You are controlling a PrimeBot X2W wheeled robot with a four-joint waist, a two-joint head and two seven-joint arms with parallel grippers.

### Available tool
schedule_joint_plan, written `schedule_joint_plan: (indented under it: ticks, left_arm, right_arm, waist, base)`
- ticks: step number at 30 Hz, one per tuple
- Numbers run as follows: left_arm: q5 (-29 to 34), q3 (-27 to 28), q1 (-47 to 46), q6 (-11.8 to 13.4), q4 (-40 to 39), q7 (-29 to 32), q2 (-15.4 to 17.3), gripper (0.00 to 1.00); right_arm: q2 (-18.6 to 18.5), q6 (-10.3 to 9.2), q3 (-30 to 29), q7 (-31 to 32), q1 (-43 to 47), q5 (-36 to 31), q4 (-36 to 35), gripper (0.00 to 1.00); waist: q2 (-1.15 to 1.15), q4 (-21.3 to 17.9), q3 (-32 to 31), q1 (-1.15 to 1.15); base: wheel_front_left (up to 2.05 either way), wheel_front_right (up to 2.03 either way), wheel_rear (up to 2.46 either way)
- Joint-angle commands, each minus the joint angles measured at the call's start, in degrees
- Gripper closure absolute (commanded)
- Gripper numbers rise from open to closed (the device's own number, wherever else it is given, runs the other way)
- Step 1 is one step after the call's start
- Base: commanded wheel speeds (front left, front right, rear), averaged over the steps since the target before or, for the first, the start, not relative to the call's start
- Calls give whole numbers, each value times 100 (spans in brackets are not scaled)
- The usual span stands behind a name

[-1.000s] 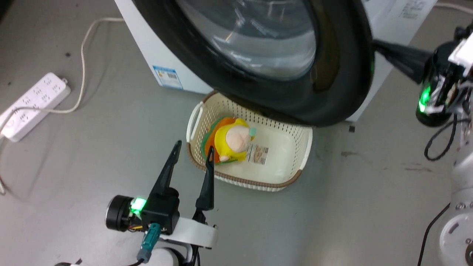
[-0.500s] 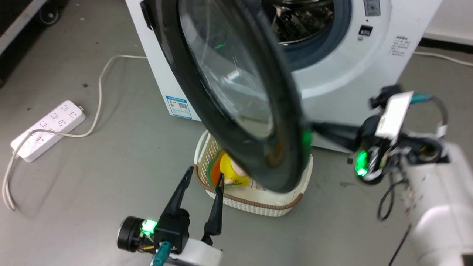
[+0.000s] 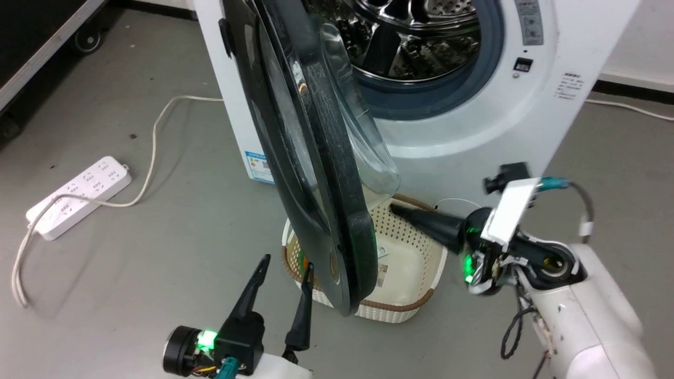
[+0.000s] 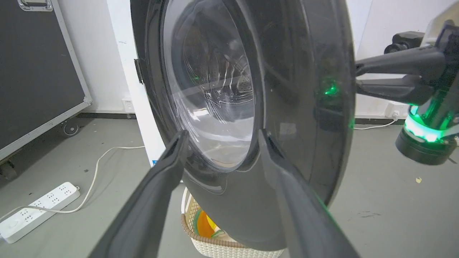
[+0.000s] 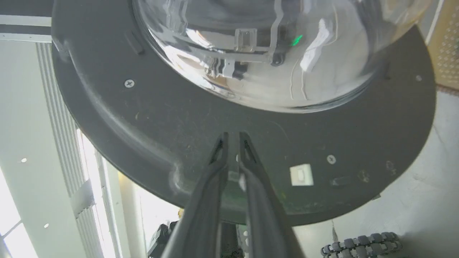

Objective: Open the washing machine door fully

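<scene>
The washing machine (image 3: 474,131) is a white box with its steel drum (image 3: 416,37) exposed. The washing machine door (image 3: 316,158), glossy black with a bulging glass bowl, stands swung out and edge-on in the head view. My right gripper (image 3: 395,208) is shut and points at the door's inner side, below the glass bowl. In the right wrist view its tips (image 5: 233,138) sit close against the door's dark inner rim (image 5: 143,118), gripping nothing. My left gripper (image 3: 288,263) is open, low in front of the door's outer face (image 4: 297,107), apart from it.
A cream perforated basket (image 3: 410,247) sits on the floor under the door's lower edge. A white power strip (image 3: 79,195) and its cable lie on the grey floor to the left. A black wheeled case (image 4: 36,71) stands at the far left.
The door has swung further out, from facing the head view to edge-on. My right gripper has followed its rim to the left. The head view has also shifted, and the drum now shows.
</scene>
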Motion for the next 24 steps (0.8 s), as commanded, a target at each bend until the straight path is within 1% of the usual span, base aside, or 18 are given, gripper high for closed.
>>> schedule_joint_plan:
  ticks: [1,3,5,9,11,13,15,17,18,21,24]
  left_arm:
    - [-17,59,58,25,-30,-32,9,0]
    - [-19,143,73,23,-51,-32,9,0]
    - [-19,230,98,15,-64,-32,9,0]
    - [-39,419,152,-20,-87,-32,12,0]
    - [-63,525,163,-46,-100,-32,13,0]
    - [-78,626,183,-84,-105,-32,17,0]
    - [-83,714,217,-127,-97,-32,27,0]
    - [-86,794,257,-169,-87,-32,35,0]
    - [-88,838,269,-185,-85,-32,37,0]
    - [-70,943,331,-226,-111,-32,40,0]
    - [-48,1016,401,-274,-150,-32,41,0]
  right_arm:
    - [-80,6,-43,-252,94,-162,-142,0]
    - [-227,6,-121,-751,155,-482,-409,0]
    - [-466,6,-122,-1355,267,-1015,-832,0]
    - [-1097,6,228,-2772,703,-2554,-1966,0]
    - [-1437,6,428,-3531,952,-3347,-2412,0]
    - [-1697,6,526,-4222,1221,-4032,-2678,0]
    - [-1832,6,469,-4838,1492,-4660,-2816,0]
    - [-1872,6,315,-5383,1803,-5351,-2930,0]
    - [-1776,6,163,-5622,1994,-5605,-2973,0]
    - [-1402,6,-362,-5988,2622,-6416,-3108,0]
    - [-865,6,-972,-6124,3215,-7194,-3293,0]
  waist:
    - [0,-68,-55,0]
    - [0,-150,-115,0]
    - [0,-246,-188,0]
    - [0,-461,-311,0]
    - [0,-564,-369,0]
    - [0,-665,-444,0]
    - [0,-767,-524,0]
    - [0,-860,-564,0]
    - [0,-905,-580,0]
    - [0,-1025,-602,0]
    - [0,-1129,-618,0]
  base:
    - [0,0,0]
    - [0,0,0]
    - [0,0,0]
    - [0,0,0]
    - [0,0,0]
    - [0,0,0]
    - [0,0,0]
    - [0,0,0]
    - [0,0,0]
    - [0,0,0]
    - [0,0,0]
